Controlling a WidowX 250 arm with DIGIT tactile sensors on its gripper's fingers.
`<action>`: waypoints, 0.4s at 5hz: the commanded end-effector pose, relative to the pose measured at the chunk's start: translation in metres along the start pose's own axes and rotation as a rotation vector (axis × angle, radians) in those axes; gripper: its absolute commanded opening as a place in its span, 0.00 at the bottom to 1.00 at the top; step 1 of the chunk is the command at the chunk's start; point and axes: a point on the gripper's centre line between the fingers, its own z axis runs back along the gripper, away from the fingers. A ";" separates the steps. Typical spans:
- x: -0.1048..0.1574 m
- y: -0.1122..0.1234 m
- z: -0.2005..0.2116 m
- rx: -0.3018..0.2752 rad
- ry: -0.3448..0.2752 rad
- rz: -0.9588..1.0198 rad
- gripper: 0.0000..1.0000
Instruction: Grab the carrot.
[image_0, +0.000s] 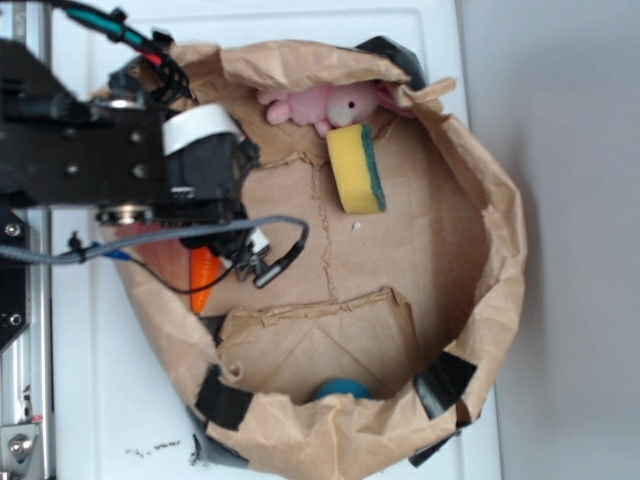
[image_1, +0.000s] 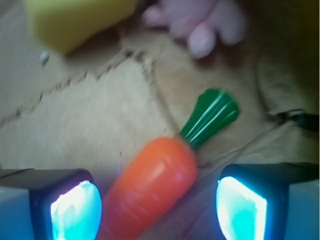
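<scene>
A white tabletop (image_0: 440, 40) carries a wide brown paper bag (image_0: 500, 250) with its sides rolled down into a low wall, so the flat creased floor lies open from above and things inside cannot roll away. Along the upper rim of the exterior frame a soft pink plush toy (image_0: 310, 105) is tucked under the paper fold, and a yellow sponge with a dark green scouring face (image_0: 357, 168) leans just below it. A blue rounded object (image_0: 340, 390) peeks over the lower rim.

The black robot arm (image_0: 90, 150) reaches in from the left of that frame. Its gripper (image_1: 160, 207) is spread wide, the two pads (image_1: 75, 210) glowing cyan at the bottom corners of the wrist view. The glossy orange toy carrot with a dark green stem cap (image_1: 155, 185) lies on the bag floor between them, slanting from lower left to its stem at upper right. It looks straddled rather than touched, ready for a descent and squeeze.
</scene>
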 end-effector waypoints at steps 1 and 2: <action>0.007 0.000 -0.002 0.072 0.032 0.250 1.00; 0.009 -0.002 -0.011 0.038 0.057 0.226 1.00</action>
